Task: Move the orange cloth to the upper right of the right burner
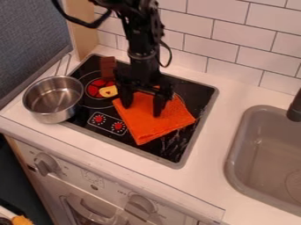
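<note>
- Oven front [94, 193] sits nearest you, along the bottom edge, with pale knobs; at the bottom left corner you get a small orange thing [22, 220], cut off by the edge (can't tell what).
- Your gripper [141, 108] hangs down over the middle of the black stovetop [159, 152]; fingers [158, 106] open, spread apart, tips down at the orange cloth [154, 125], with some of it between them.
- Cloth lies on the stovetop, mostly flat with a few folds, over much of the right burner [181, 100]; one corner points to your near edge, another to the right.
- Left burner [93, 88] shows red, with a yellow piece [108, 91] on it, just left of the cloth; a brown block [108, 67] stands behind, toward the wall.
- Two red dials [118, 126] sit in a white outline at the stovetop's near left, close to the cloth.
- Metal pot [53, 99] is at the stovetop's left edge, upright, handle pointing away from you.
- Right side of the counter [206, 171]: a grey sink [267, 151] and a black faucet [294, 107]; white tiles [235, 37] behind.
</note>
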